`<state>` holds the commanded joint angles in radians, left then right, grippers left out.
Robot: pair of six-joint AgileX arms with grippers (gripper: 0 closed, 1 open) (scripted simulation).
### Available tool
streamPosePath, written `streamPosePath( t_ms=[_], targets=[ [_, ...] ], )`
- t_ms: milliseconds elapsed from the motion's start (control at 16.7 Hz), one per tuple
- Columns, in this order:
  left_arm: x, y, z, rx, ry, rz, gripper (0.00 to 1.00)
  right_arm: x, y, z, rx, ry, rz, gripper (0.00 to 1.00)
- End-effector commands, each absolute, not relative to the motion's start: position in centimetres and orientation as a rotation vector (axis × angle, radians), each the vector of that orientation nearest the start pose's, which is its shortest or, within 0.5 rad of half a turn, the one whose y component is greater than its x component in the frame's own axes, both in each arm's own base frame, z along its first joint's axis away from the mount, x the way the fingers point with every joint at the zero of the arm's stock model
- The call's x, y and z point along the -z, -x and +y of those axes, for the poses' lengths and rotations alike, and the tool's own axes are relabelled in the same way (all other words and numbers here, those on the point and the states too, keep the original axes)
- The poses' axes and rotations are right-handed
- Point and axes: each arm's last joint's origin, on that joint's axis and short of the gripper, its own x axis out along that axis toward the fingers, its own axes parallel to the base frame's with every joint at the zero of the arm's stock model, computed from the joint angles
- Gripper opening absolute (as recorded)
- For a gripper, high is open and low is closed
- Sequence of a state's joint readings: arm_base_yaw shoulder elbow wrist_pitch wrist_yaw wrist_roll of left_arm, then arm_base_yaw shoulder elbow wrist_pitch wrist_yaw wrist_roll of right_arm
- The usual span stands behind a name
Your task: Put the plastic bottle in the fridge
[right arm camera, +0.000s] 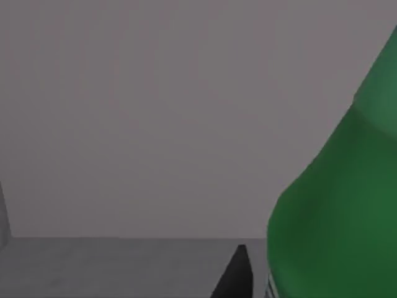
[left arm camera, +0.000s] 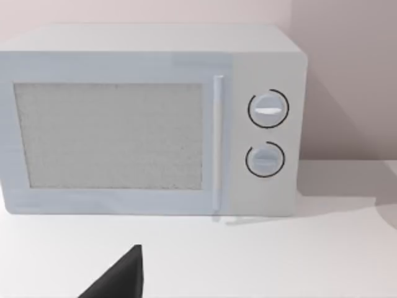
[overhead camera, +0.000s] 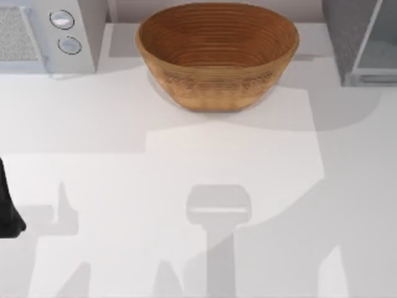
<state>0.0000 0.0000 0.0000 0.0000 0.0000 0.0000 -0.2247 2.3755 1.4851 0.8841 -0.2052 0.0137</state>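
Note:
The plastic bottle (right arm camera: pixel 338 205) is bright green and stands very close in the right wrist view, with a strip of its label at the lower edge. Behind it are a plain grey wall and a grey floor, like the inside of a box. A dark part of my right gripper (right arm camera: pixel 234 276) sits just beside the bottle. The fridge (overhead camera: pixel 363 40) stands at the table's far right corner, grey with a pale framed door panel. My left gripper (left arm camera: pixel 121 278) is parked at the table's left edge, where the left arm (overhead camera: pixel 7 208) shows as a dark shape.
A large woven basket (overhead camera: pixel 217 53) stands at the back middle of the table. A white microwave with two round knobs (overhead camera: pixel 62 31) occupies the far left corner and faces my left wrist camera (left arm camera: pixel 155 121). The white tabletop (overhead camera: pixel 198 186) carries only shadows.

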Motion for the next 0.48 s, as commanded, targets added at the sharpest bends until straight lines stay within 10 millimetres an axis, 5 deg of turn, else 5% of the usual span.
streamPosePath(
  t_ms=[180, 480],
  targets=[
    [-16.0, -10.57, -0.12, 0.0, 0.0, 0.0, 1.0, -12.89, -50.43, -10.26, -0.008, -0.004, 0.009, 0.01],
    [-16.0, -10.57, -0.12, 0.0, 0.0, 0.0, 1.0, -12.89, -50.43, -10.26, -0.008, -0.004, 0.009, 0.38]
  ],
)
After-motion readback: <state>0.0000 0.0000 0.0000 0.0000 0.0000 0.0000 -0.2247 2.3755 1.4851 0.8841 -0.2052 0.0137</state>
